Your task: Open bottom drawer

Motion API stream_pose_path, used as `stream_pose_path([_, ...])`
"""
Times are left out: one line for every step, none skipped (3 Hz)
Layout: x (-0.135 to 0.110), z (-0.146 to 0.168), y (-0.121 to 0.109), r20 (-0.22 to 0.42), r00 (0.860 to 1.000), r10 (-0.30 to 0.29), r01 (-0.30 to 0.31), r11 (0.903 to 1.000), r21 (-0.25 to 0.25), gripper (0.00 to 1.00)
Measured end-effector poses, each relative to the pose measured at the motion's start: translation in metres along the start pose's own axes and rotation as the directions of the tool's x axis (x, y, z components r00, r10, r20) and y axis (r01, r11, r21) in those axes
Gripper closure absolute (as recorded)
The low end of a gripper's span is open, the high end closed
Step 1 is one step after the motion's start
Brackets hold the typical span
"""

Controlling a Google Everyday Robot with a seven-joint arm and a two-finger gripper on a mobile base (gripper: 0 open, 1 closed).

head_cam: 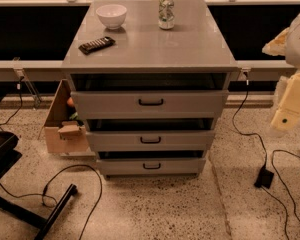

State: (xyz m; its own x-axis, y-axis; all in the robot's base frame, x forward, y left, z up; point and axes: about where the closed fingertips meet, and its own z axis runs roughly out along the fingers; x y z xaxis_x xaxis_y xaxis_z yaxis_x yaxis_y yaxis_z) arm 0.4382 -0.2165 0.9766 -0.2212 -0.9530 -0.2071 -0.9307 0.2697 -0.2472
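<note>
The grey cabinet (150, 49) has three flat-fronted drawers. The bottom drawer (125, 167) is the lowest and shallowest, just above the floor, with a small black bar handle (151, 166) at its centre. A dark gap shows above its front, as with the two drawers above it. My gripper (289, 109) is a cream-coloured part at the right edge of the view. It hangs higher than the cabinet top, well to the right of the cabinet, and touches nothing.
On the cabinet top are a white bowl (111, 15), a drinks can (166, 12) and a flat black object (96, 45). A cardboard box (62, 121) stands to the left. Cables and a black adapter (264, 177) lie on the floor to the right, and a black chair base (20, 204) to the left.
</note>
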Motion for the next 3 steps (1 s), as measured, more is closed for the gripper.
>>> stream_pose_path([0.0,0.0,0.0,0.0,1.0,0.0,0.0,1.0,0.0,0.0])
stream_pose_path([-0.008,0.014,0.005,0.015,1.0,-0.009,0.009,0.9999,0.006,0.0])
stream_pose_path([-0.017,0.061,0.021,0.063,0.997,0.053,-0.051,0.9981,-0.034,0.0])
